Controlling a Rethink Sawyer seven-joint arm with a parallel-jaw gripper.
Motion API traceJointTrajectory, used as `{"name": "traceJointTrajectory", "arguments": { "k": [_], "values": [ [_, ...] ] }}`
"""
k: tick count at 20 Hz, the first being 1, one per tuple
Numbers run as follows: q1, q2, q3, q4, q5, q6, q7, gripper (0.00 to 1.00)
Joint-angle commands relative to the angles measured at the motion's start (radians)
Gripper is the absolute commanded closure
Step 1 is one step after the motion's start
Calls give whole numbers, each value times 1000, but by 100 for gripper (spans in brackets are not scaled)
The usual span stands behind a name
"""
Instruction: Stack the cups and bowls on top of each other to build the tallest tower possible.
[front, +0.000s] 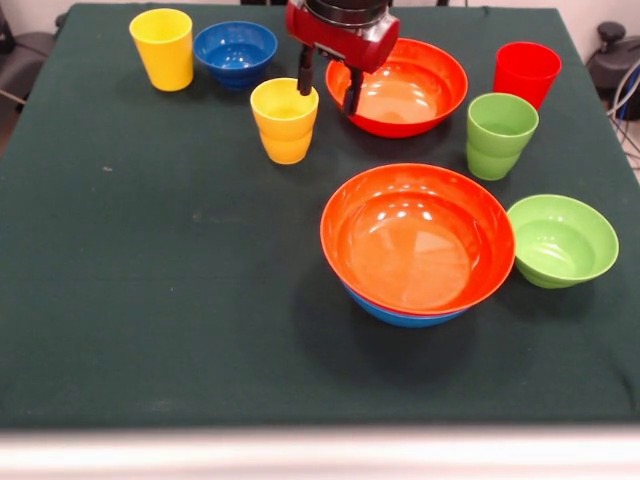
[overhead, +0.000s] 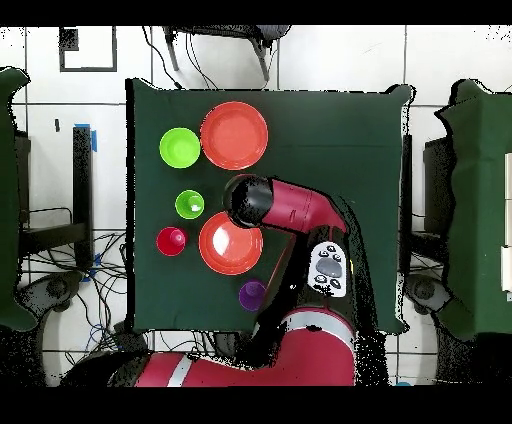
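My gripper (front: 328, 82) is open, low over the table at the far side. One finger (front: 304, 75) is at the far right rim of the yellow-orange cup (front: 285, 120). The other finger (front: 352, 93) is at the left rim of the far orange-red bowl (front: 410, 90). The second orange-red bowl (front: 418, 240) sits nested in the light blue bowl (front: 400, 313) in the middle. A yellow cup (front: 161, 48), dark blue bowl (front: 235, 52), red cup (front: 527, 72), lime green cup (front: 498, 135) and lime green bowl (front: 562, 240) stand singly. The purple cup (overhead: 252, 293) shows only overhead.
In the overhead view my arm (overhead: 300, 210) covers the yellow-orange cup, the yellow cup and the dark blue bowl. The green table cloth (front: 150, 300) reaches the near edge. Cables and dark fixtures (front: 612, 55) lie beyond the far right corner.
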Motion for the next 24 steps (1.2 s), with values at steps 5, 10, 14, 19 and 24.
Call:
{"name": "traceJointTrajectory", "arguments": {
  "k": [5,10,14,19,24],
  "values": [
    [-29,42,119,35,-93,-75,-24,0],
    [-38,56,132,44,-99,-107,-9,0],
    [-49,85,144,43,-105,-149,0,0],
    [-65,112,164,50,-111,-213,1,0],
    [-64,115,170,59,-115,-234,4,0]
  ]
}}
